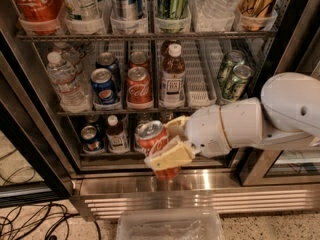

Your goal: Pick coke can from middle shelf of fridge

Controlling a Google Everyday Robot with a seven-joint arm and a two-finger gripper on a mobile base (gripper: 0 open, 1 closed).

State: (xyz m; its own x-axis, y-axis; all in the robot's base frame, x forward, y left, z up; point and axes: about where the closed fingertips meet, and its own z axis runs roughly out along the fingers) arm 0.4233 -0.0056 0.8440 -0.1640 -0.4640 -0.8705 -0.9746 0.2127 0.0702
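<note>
Below the middle shelf (pixel 75 112), tool (pixel 161 144) clamps coke can (pixel 152 137) — axis tilted, top up-left.

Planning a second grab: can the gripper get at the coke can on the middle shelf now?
Probably not: the gripper, below that shelf, is shut on another coke can. The shelf can itself stands unblocked at the front.

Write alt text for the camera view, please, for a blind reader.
The robot's claw grips a tilted red Coca-Cola can, held low in front of the fridge. On the middle shelf above stand another Coca-Cola can, a Pepsi can and bottles.
</note>
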